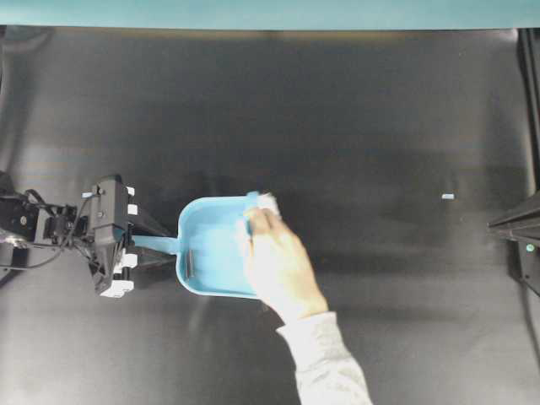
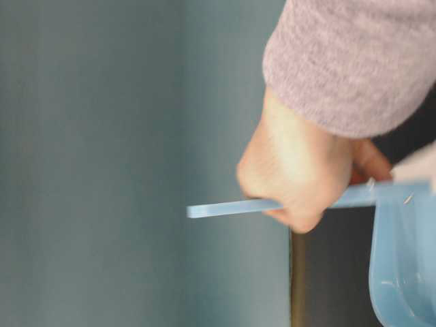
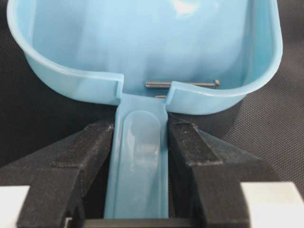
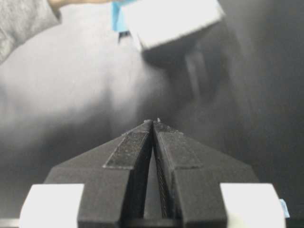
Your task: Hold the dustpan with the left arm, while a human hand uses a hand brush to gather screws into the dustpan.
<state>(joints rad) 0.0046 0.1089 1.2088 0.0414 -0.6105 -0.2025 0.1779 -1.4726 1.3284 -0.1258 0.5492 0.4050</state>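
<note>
Left gripper (image 3: 141,156): nearest the wrist lens; both black pads pinch the handle of the dustpan (image 3: 142,47), held firm.
Dustpan, place: on the black mat (image 1: 380,110), left of centre in the overhead view; the pan body lies at 3 o'clock from the left gripper (image 1: 126,240).
Long axis: handle to mouth runs 9 to 3 o'clock overhead, so the mouth faces away from the left arm (image 1: 51,228).
Screws (image 3: 183,84): at least two thin silver ones lie at the back wall of the pan, just beyond the handle root.
Human hand (image 1: 278,266): at the pan's mouth edge, entering from 5 o'clock with a grey sleeve (image 1: 329,363); closed round the hand brush (image 2: 231,207).
Brush bristles (image 1: 267,202): white tuft at the mouth's far corner.
Nearer arm: left; it is the only one at the pan.
Right gripper (image 4: 153,124): jaws closed together, nothing between them, well apart from the pan at the 3 o'clock edge.
Hidden: brush back under the hand; any screws under the hand cannot be told.
Unclear: small pale speck (image 1: 448,197) on the mat, too small to name.
</note>
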